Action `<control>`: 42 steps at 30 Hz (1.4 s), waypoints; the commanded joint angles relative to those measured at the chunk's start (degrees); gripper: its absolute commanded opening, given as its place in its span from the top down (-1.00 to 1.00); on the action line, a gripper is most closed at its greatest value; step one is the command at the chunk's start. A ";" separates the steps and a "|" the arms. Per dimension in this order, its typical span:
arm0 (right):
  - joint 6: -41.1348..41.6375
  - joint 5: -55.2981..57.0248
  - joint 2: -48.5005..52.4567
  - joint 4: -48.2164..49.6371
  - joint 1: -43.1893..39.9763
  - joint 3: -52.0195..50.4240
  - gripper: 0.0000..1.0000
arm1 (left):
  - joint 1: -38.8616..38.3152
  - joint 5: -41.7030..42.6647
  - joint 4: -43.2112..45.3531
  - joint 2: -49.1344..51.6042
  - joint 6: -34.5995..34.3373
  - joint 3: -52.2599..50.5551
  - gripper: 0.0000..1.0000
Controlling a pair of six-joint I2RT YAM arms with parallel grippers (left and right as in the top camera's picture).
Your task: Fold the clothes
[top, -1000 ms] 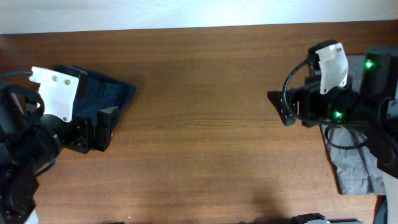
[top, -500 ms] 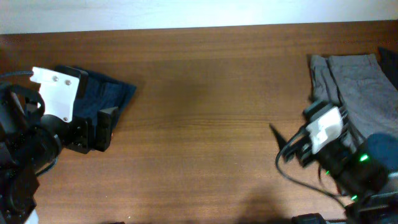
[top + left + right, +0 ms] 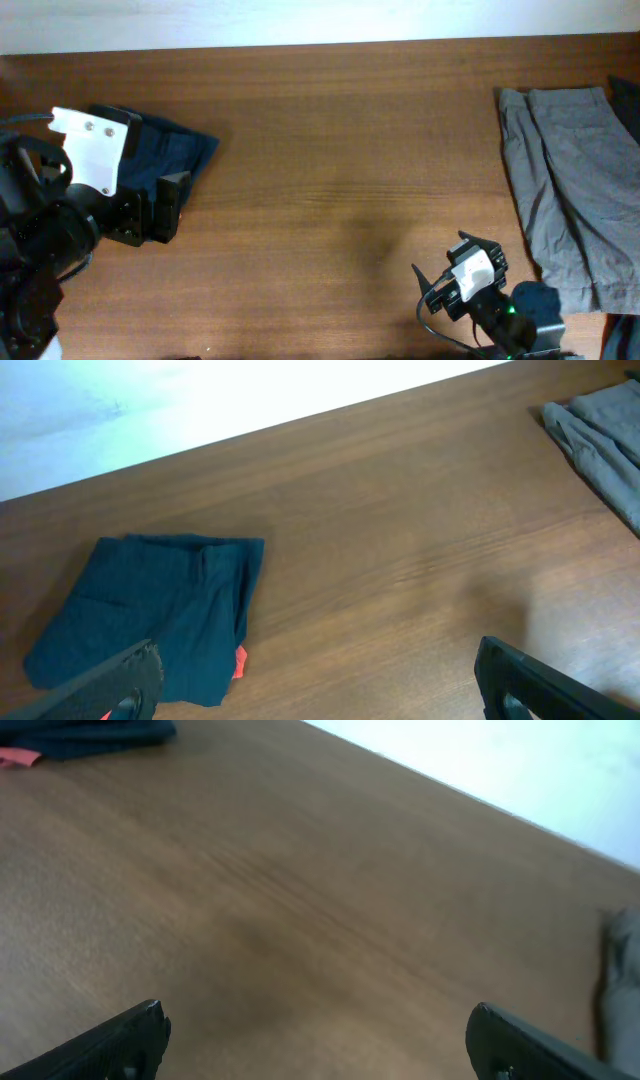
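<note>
A folded dark blue garment (image 3: 180,150) lies at the table's left; in the left wrist view (image 3: 160,610) a red tag shows at its edge. Grey shorts (image 3: 575,180) lie spread flat at the right edge; they also show in the left wrist view (image 3: 600,430) and as a sliver in the right wrist view (image 3: 625,970). My left gripper (image 3: 165,205) is open and empty beside the blue garment, its fingers (image 3: 320,680) wide apart. My right gripper (image 3: 440,275) is open and empty over bare wood near the front edge, its fingers (image 3: 320,1040) apart.
The brown wooden table (image 3: 340,130) spans the view, with a white wall strip along its far edge. A dark object (image 3: 625,90) sits at the right edge behind the shorts.
My right arm has swung from over the grey shorts down to the table's front edge, uncovering the shorts, which now lie spread flat. The left arm has not moved.
</note>
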 commanded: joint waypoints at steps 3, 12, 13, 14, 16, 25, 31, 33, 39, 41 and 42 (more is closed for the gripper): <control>11.45 1.55 -5.44 1.77 0.15 -6.40 -0.98 | -0.22 0.20 -0.02 0.09 0.68 -0.07 -0.99; 11.76 1.53 -6.51 9.27 0.15 -10.95 -0.98 | -0.22 0.20 -0.02 0.09 0.68 -0.07 -0.99; 11.76 1.53 -6.51 9.27 0.17 -10.95 -0.98 | -0.22 0.20 -0.02 0.09 0.68 -0.07 -0.99; 11.76 1.53 -6.51 9.25 0.24 -10.95 -0.97 | -0.22 0.20 -0.02 0.09 0.68 -0.07 -0.99; 11.76 1.53 -6.51 9.25 0.24 -10.95 -0.97 | -0.22 0.20 -0.02 0.09 0.68 -0.07 -0.99; 11.76 1.53 -6.51 9.25 0.26 -10.95 -0.98 | -0.22 0.20 -0.02 0.09 0.68 -0.07 -0.99; 11.76 1.53 -6.51 9.25 0.26 -10.95 -0.98 | -0.22 0.20 -0.02 0.09 0.66 -0.07 -0.99; 11.76 1.53 -6.51 9.25 0.24 -10.95 -0.98 | -0.22 0.20 -0.02 0.09 0.68 -0.07 -0.99; 11.76 1.53 -6.51 9.25 0.26 -10.95 -0.97 | -0.22 0.17 -0.02 0.09 0.68 -0.07 -0.99; 11.76 1.53 -6.51 9.25 0.26 -10.95 -0.98 | -0.22 0.20 -0.02 0.09 0.68 -0.07 -0.99; 11.76 1.53 -6.51 9.25 0.26 -10.95 -0.98 | -0.22 0.17 -0.04 0.09 0.68 -0.07 -0.99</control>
